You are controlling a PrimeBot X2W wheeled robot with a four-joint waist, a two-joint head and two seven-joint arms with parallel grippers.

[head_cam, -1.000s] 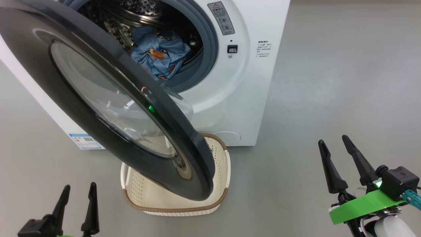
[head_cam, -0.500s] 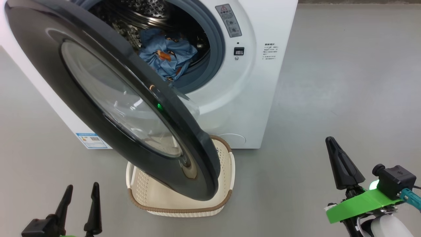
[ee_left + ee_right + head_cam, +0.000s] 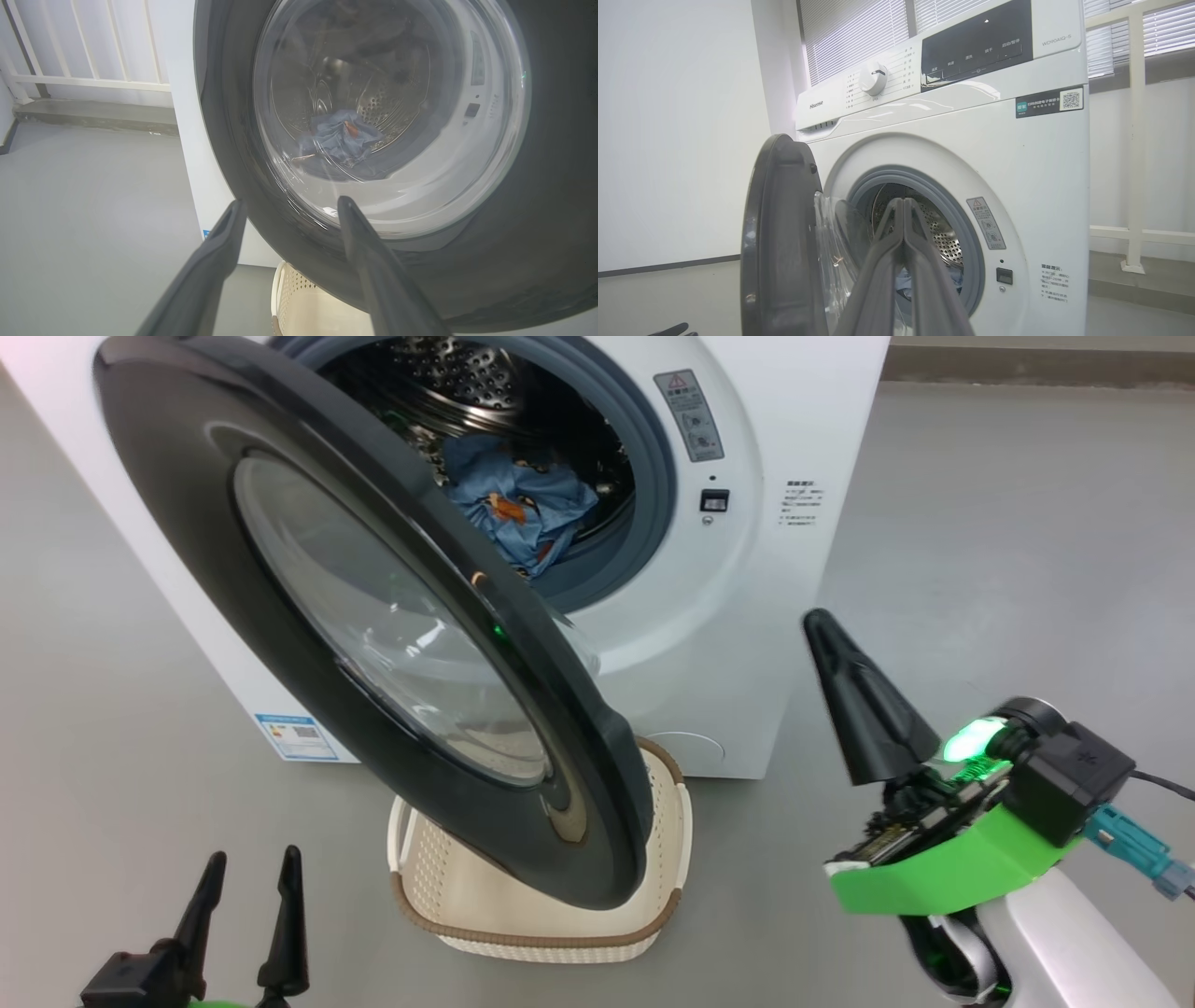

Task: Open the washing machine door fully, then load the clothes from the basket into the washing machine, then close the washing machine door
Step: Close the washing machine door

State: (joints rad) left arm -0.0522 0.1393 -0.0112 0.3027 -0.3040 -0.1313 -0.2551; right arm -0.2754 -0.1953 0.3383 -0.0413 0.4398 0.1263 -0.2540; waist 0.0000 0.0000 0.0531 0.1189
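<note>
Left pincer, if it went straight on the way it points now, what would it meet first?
Probably the washing machine door, on its black lower rim just under the glass; depth is unclear.

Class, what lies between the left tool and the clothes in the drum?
The washing machine door: the clothes show through its glass window, beyond the left tool, in the left wrist view.

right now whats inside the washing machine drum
Crumpled light-blue clothes with orange prints lie low in the steel drum. The open door covers the drum's left part in the head view, so anything there is hidden.
</note>
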